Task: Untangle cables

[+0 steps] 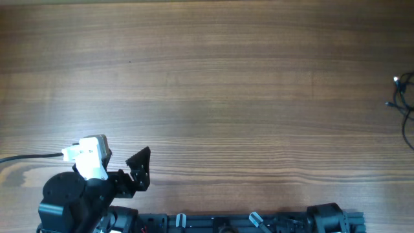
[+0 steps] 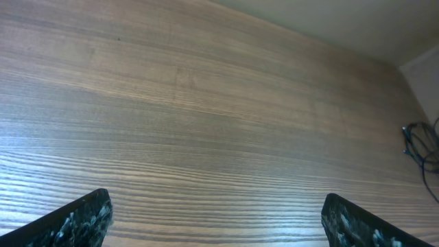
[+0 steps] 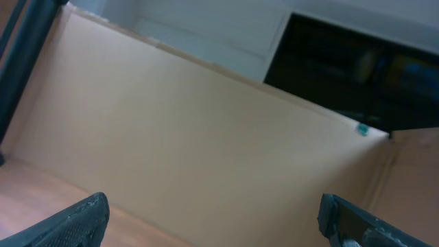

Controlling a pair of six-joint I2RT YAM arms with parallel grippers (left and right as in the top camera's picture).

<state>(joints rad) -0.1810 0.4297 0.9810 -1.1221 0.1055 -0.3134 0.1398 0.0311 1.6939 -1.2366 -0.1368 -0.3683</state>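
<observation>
The cables (image 1: 404, 103) are thin dark wires in loose loops at the far right edge of the table, partly cut off by the frame. They also show at the right edge of the left wrist view (image 2: 422, 147). My left gripper (image 1: 139, 169) is open and empty at the near left of the table, far from the cables; its two fingertips (image 2: 216, 219) frame bare wood. My right gripper (image 3: 212, 219) is open and empty, facing a beige wall; only the arm's base (image 1: 326, 219) shows overhead at the near edge.
The wooden table (image 1: 213, 84) fills the overhead view. A thick black robot cable (image 1: 26, 157) runs in from the left edge to the left arm. A beige panel (image 3: 206, 137) and a dark opening (image 3: 357, 75) fill the right wrist view.
</observation>
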